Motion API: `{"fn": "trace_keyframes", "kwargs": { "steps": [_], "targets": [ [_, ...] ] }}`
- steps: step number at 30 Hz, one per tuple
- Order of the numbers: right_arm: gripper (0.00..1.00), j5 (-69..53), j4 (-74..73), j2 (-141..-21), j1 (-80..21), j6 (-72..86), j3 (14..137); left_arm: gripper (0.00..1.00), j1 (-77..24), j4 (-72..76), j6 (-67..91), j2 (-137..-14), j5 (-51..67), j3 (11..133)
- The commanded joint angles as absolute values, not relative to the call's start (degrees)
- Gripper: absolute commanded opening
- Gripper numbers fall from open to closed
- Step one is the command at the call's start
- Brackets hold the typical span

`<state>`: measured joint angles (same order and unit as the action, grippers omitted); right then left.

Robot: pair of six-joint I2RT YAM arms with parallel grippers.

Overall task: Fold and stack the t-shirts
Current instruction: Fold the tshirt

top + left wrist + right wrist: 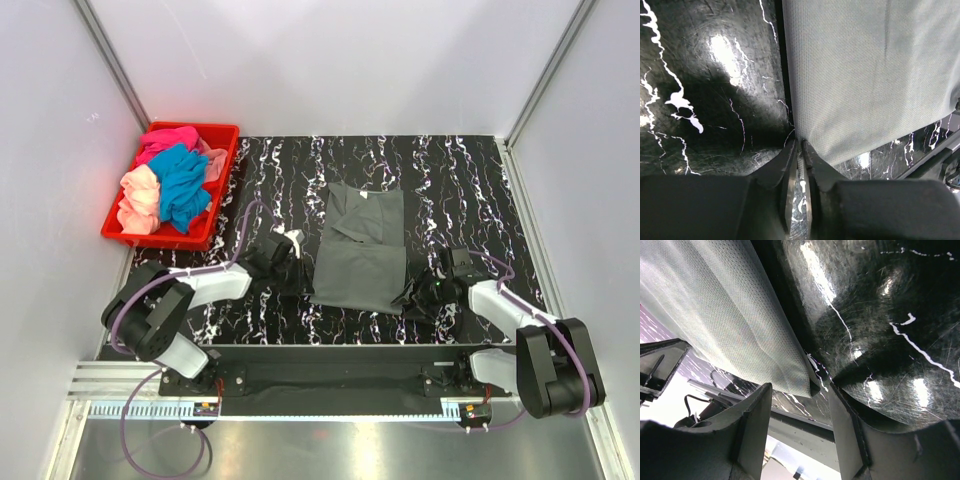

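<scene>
L gripper (298, 262) sits low over the table (460, 190), near the near edge, left of centre, just beside the left side of the dark grey t-shirt (360, 250). In the wrist view its fingers (790, 165) are pressed nearly together w/ only a thin slit btw them. The shirt's (865, 75) edge runs straight into the tips, so it looks pinched there.

R gripper (415, 295) is at the shirt's near-right corner, also close to the table's near edge. Its fingers (752, 425) are about half open. The cloth corner (730, 315) lies btw them, not clamped.

The shirt lies flat on the black marbled top, approx mid-table, slightly right of centre. It is a narrow, partly folded shape, w/ the hem toward the near edge and the neck w/ small white tag (365, 197) toward the far edge.

Far-left corner: red crate (150, 240), well apart from the grey shirt. A loose heap is inside: peach t-shirt (140, 200) at its near-left, teal-blue t-shirt (183, 185) in the middle, magenta-pink t-shirt (165, 140) at its far end.
</scene>
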<state>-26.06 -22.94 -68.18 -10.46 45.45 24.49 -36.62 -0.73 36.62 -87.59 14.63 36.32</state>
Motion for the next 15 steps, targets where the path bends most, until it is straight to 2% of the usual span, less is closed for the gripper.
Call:
{"fn": "trace_keyframes", "kwargs": {
  "steps": [1,6,7,15],
  "targets": [
    [0.56,-23.5,-23.2,-67.9,-11.2,45.5,23.6,0.19,-37.3,-4.1,37.8,-86.9,11.6,33.8],
    [0.57,-24.1,-22.9,-64.1,-11.3,48.7,21.4,0.5,-37.5,-6.9,36.7,-85.3,9.9,34.9],
    [0.57,-24.3,-22.9,-63.2,-11.3,49.1,21.1,0.53,-37.5,-7.6,36.3,-85.0,9.6,35.1],
    [0.56,-24.5,-20.7,-63.1,-11.7,51.4,18.9,0.57,-39.9,-5.5,38.9,-83.6,8.5,32.7]
  ]
}}
